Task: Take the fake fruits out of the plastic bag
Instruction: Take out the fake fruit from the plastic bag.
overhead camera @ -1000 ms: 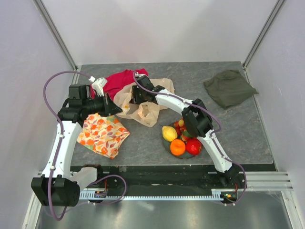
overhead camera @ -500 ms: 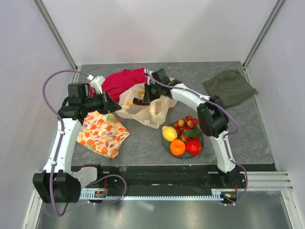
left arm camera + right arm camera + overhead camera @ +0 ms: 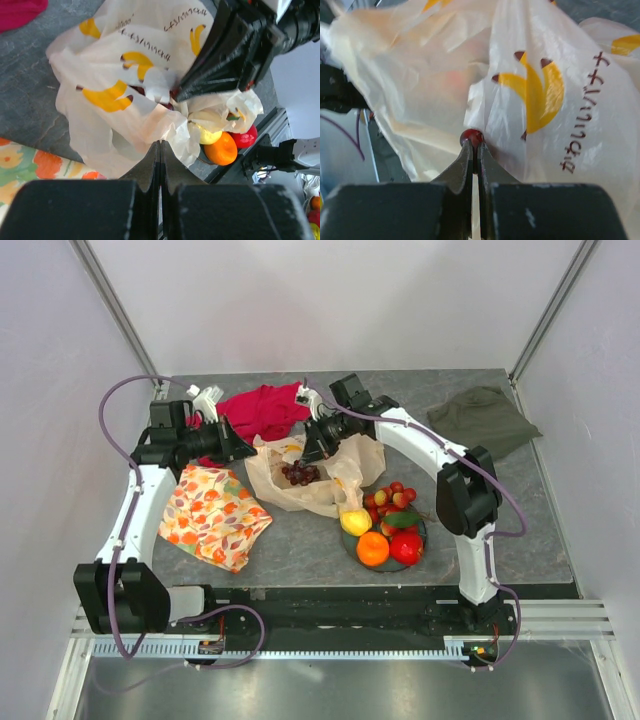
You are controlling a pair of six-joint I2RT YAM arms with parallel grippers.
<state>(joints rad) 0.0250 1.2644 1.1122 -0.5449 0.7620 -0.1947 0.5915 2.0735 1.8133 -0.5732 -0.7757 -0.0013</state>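
Observation:
The plastic bag (image 3: 325, 485) lies crumpled mid-table, its mouth pulled open. My left gripper (image 3: 240, 450) is shut on the bag's left edge, pinching the film (image 3: 160, 144). My right gripper (image 3: 313, 448) is over the bag mouth, shut on a dark red grape (image 3: 471, 136); the purple grape bunch (image 3: 299, 473) shows just below it. In the right wrist view the bag film (image 3: 540, 100) hides the rest of the bunch. A lemon (image 3: 354, 521), orange (image 3: 373, 549), red apple (image 3: 406, 547) and red berries (image 3: 390, 497) sit on a dark plate (image 3: 348, 543).
A red cloth (image 3: 262, 406) lies behind the bag, with my left gripper (image 3: 206, 400) to its left. An orange-flowered cloth (image 3: 213, 517) lies front left. An olive cloth (image 3: 482, 422) lies back right. Grey walls enclose the table.
My right gripper has risen from inside the bag. The grape bunch now shows. My left gripper has shifted slightly back with the bag edge.

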